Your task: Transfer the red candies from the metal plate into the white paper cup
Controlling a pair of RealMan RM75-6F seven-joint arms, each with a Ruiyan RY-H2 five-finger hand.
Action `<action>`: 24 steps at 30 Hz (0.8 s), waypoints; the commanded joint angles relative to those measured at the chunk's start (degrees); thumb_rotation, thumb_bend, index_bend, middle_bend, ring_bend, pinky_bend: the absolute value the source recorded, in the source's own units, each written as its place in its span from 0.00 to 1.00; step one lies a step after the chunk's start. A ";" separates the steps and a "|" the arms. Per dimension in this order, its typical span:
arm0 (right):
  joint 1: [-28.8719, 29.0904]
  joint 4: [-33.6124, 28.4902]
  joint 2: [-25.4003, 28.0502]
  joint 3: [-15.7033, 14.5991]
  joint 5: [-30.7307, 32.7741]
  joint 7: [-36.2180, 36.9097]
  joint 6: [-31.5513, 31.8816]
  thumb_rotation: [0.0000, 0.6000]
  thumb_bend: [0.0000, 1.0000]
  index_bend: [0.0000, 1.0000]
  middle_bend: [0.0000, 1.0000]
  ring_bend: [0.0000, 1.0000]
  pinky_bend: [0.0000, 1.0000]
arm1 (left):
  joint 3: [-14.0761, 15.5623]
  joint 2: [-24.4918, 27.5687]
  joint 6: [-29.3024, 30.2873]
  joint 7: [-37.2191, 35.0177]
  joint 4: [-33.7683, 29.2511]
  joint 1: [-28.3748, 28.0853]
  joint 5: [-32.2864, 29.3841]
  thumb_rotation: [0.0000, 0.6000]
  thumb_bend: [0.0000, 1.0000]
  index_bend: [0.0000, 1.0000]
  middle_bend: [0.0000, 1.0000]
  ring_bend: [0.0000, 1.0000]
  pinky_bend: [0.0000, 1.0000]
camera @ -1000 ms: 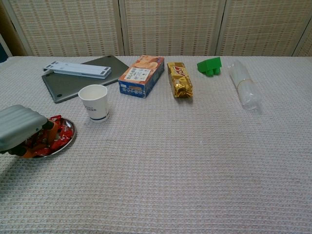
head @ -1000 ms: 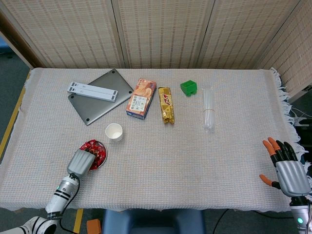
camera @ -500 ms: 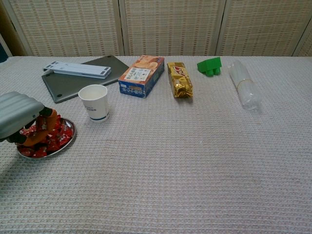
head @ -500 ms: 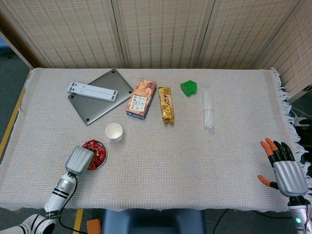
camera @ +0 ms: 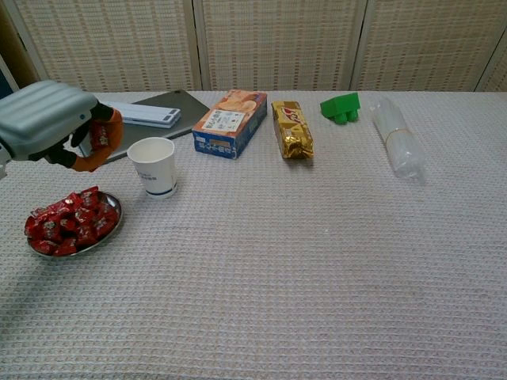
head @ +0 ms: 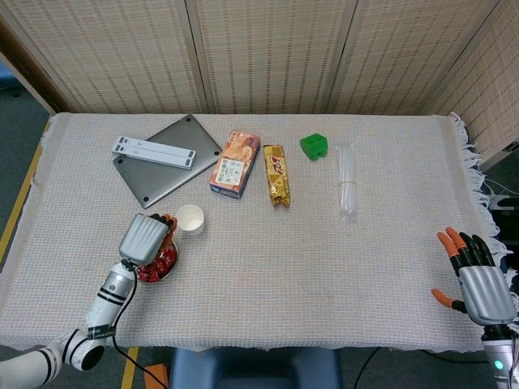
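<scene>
Chest view shows your left hand (camera: 49,123) raised above the tabletop (camera: 317,261), its fingers (camera: 97,146) curled around a red candy (camera: 101,133) that peeps out between them. Just below and slightly toward you from that hand sits the metal plate (camera: 113,228), holding a heap of red candies (camera: 70,226); your hand is clear of the plate and touches nothing on it. Just to the right of your hand stands the white paper cup (camera: 154,166), upright with its mouth open, close beside your fingertips but not under them. From the head view your left hand (head: 146,238) covers the far part of the plate (head: 169,266), and the cup (head: 190,220) sits just beyond and to its right.

Behind your left hand lies a gray laptop (camera: 162,107) with a white bar (camera: 142,115) resting across it. Further right along the back of the tabletop come an orange and blue box (camera: 230,123), a gold packet (camera: 291,129), a green block (camera: 341,107) and a bundle of clear plastic (camera: 396,142).

Your right hand (head: 474,275) shows only in the head view, well apart from everything else at the near right corner, fingers spread and holding nothing.
</scene>
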 commanded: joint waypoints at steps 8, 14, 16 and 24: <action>-0.42 -0.54 0.51 0.74 1.69 0.03 0.48 1.00 0.06 0.00 0.00 0.00 0.00 | -3.30 -4.97 -4.02 3.14 3.84 -6.50 -2.40 1.00 0.70 0.72 0.73 0.66 1.00; -0.48 -0.48 0.76 1.07 2.53 0.09 0.35 1.00 0.06 0.00 0.00 0.00 0.00 | -3.33 -7.31 -5.02 1.60 8.86 -8.65 -2.85 1.00 0.70 0.71 0.73 0.66 1.00; -0.57 -0.44 0.76 1.19 2.62 0.21 0.59 1.00 0.06 0.00 0.00 0.00 0.00 | -2.98 -7.66 -5.99 1.25 10.29 -9.21 -3.08 1.00 0.69 0.69 0.73 0.66 1.00; -0.73 -0.39 0.83 1.32 2.75 0.43 0.83 1.00 0.06 0.00 0.00 0.00 0.00 | -1.32 -9.80 -6.45 -0.21 14.62 -10.54 -2.57 1.00 0.59 0.49 0.64 0.61 0.96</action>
